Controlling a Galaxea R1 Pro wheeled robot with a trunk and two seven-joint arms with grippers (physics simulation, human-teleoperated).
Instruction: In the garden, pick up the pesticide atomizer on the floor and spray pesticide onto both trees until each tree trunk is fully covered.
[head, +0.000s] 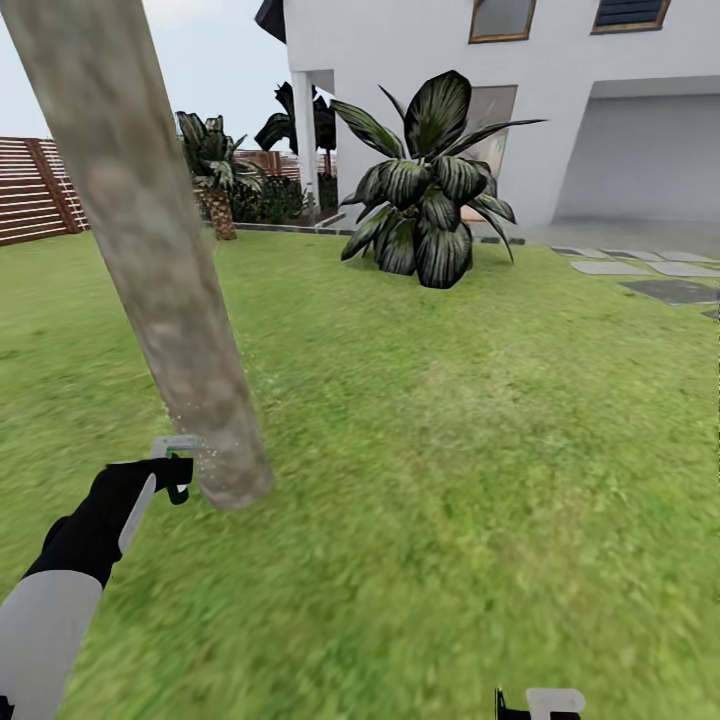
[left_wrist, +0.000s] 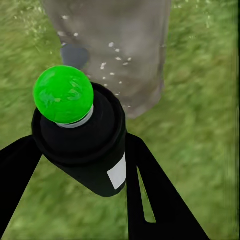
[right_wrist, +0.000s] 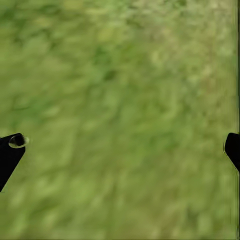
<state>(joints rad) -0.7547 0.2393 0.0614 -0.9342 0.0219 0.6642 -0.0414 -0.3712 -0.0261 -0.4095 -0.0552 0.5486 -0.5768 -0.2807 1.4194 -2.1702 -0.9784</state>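
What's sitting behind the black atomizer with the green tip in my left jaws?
Behind the black atomizer with the green tip stands the pale mottled tree trunk, dotted with whitish spray specks, on green lawn. The atomizer hides the trunk's near base on that side.

Bright, even daylight — grass blurred.

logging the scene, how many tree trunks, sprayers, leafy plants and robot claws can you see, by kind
tree trunk: 1
pesticide atomizer, green tip: 1
big leafy plant: 1
small palm: 1
claws: 2, left claw, right claw
total: 6
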